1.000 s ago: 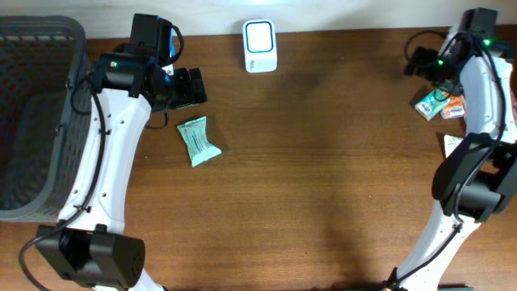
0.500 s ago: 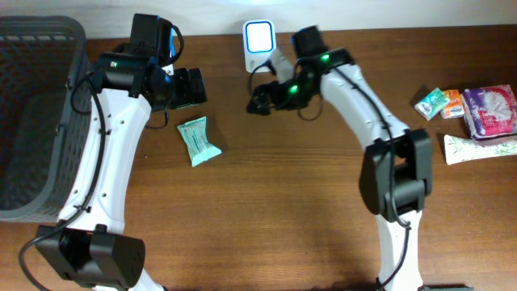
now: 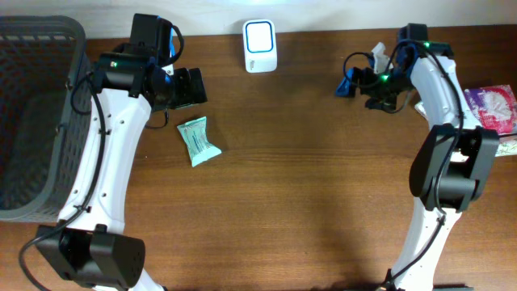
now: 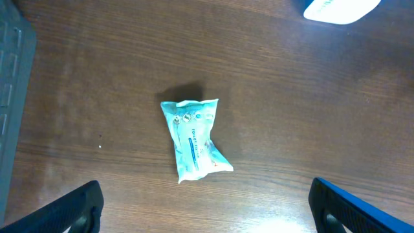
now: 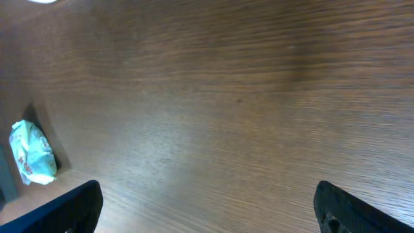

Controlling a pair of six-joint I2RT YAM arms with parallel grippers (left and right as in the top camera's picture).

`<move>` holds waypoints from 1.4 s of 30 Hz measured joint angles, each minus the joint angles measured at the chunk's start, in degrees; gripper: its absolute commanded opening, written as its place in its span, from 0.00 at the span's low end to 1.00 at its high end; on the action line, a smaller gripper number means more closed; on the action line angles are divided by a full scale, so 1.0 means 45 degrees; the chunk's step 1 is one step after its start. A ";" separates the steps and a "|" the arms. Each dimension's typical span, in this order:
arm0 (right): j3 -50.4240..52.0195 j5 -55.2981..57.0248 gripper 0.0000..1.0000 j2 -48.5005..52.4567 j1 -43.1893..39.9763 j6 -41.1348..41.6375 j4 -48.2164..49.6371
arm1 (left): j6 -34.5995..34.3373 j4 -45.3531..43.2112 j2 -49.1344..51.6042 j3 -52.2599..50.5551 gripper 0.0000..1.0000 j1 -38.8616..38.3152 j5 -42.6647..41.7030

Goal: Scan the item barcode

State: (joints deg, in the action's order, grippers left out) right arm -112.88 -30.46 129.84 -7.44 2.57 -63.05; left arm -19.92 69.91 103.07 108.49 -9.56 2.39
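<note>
Status: left gripper (image 3: 191, 87) is in the upper left of the overhead frame, jaws wide apart, nothing in them. In its wrist view the teal packet (image 4: 194, 139) sits roughly centred above the 2 fingertips (image 4: 71, 210), so the arm looks staged over it for a top-down pick. No contact.

The teal packet lies flat on the wood table (image 3: 307, 186), printed side up, long axis slightly skewed. In the overhead it is just below the left gripper, between basket and scanner. No barcode is visible on the face showing. My guess is it's underneath, so the packet will need turning toward the reader once lifted.

The white scanner (image 3: 260, 35) stands at top centre by the back edge, pale window lit. It's near the packet, so a short carry.

The right gripper (image 3: 347, 84) is in the upper right, jaws also spread and empty, hovering over bare wood. Its camera sees mostly grain, with the packet at the far left edge. It's moving, likely to stay out of the left arm's way.

The dark slatted basket (image 3: 48, 32) fills the left edge, probably the drop bin. A purple packet (image 3: 491, 105) at the right edge is partly hidden by the right arm and reads as supply stock.

Surface is dark brown wood, matte, with 1 soft glare patch at the bottom of the left wrist view. A pale wall strip runs along the top. The rest of the room is out of view.
</note>
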 measured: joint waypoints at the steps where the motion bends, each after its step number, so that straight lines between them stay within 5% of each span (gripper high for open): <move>1: 0.0000 0.0000 0.99 0.0000 -0.0102 0.0010 0.0000 | -0.0049 -0.0102 0.0000 0.0000 0.99 0.0000 0.0000; 3: 0.0000 0.0000 0.99 0.0000 -0.0282 0.0005 0.0000 | -0.0306 -0.0491 0.0000 0.0000 0.99 0.0000 -0.0058; 4: 0.0000 0.0005 0.99 0.0000 -0.0359 0.0010 0.0000 | -0.0481 -0.0403 0.0000 0.0000 0.90 0.0000 -0.0330; 5: 0.0000 0.0005 0.99 0.0000 -0.0408 0.0005 0.0000 | -0.0539 -0.0442 0.0000 0.0000 0.69 0.0000 -0.0539; 6: 0.0000 0.0015 0.99 0.0000 -0.0432 0.0010 -0.0005 | -0.0665 -0.0525 0.0000 0.0000 0.62 0.0000 -0.0699; 7: 0.0000 0.0019 0.99 0.0000 -0.0447 0.0005 0.0000 | -0.0729 -0.0573 0.0005 0.0000 0.65 0.0000 -0.0850; 8: 0.0000 0.0049 0.99 0.0000 -0.0447 0.0005 -0.0005 | -0.0767 -0.0520 0.0044 0.0000 0.80 -0.0010 -0.0884; 11: 0.0000 0.0058 0.99 0.0000 -0.0447 0.0000 0.0000 | -0.0850 -0.0107 0.0879 -0.0219 0.70 -0.0015 -0.0636; 17: 0.0000 0.0058 0.99 0.0000 -0.0447 0.0000 0.0000 | -0.1316 -0.0107 0.3983 -0.0743 0.89 -0.0015 -0.0505; 20: 0.0000 0.0083 0.99 0.0000 -0.0447 0.0000 0.0000 | -0.1535 -0.0209 0.5153 -0.0748 0.80 -0.0015 -0.0481; 25: 0.0000 0.0102 0.99 0.0000 -0.0447 0.0010 0.0000 | -0.1069 -0.1069 0.6324 -0.0758 0.80 -0.0306 -0.2229; 33: 0.0000 0.0102 0.99 0.0000 -0.0447 0.0005 0.0000 | -0.0661 -0.2822 0.6397 -0.0568 0.82 -0.3798 -0.5372; 38: 0.0000 0.0112 0.99 0.0000 -0.0447 0.0005 -0.0010 | 0.0461 0.1239 0.6669 0.3895 0.95 -0.4294 -0.4371; 42: 0.0000 0.0141 0.99 0.0000 -0.0447 0.0005 -0.0015 | 0.0534 0.3929 0.6586 0.7213 0.99 -0.2137 -0.2205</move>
State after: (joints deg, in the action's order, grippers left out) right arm -112.88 -29.82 129.84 -9.45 2.59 -63.11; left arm -17.52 87.59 132.70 140.94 -19.18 -7.53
